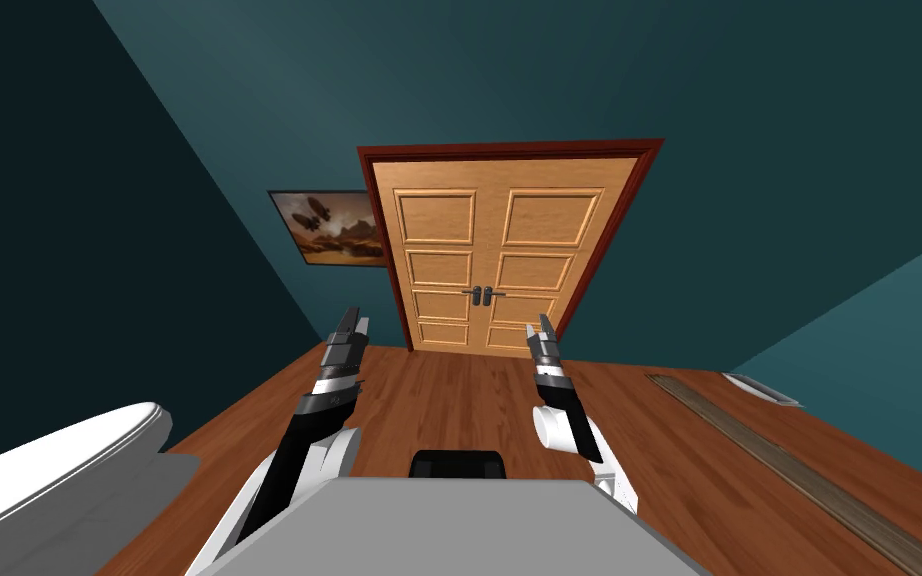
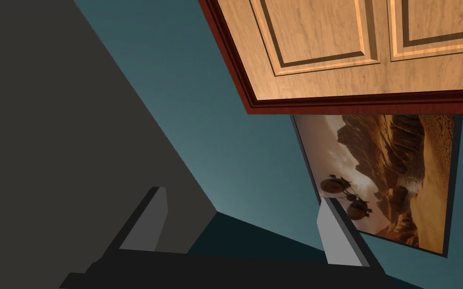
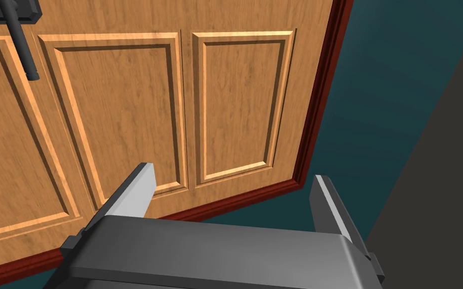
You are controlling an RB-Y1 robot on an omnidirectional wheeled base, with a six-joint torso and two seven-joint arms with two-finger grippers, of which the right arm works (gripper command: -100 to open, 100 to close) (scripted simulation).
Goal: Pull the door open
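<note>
Wooden double door (image 1: pixel 449 262), dark handles (image 1: pixel 482 295) at centre

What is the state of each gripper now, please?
Left gripper: open, holding nothing.
Right gripper: open, holding nothing, facing the door but not touching it.

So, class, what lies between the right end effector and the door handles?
Only bare wooden floor, seen in the head view; the right end effector is short of the door handles.
</note>
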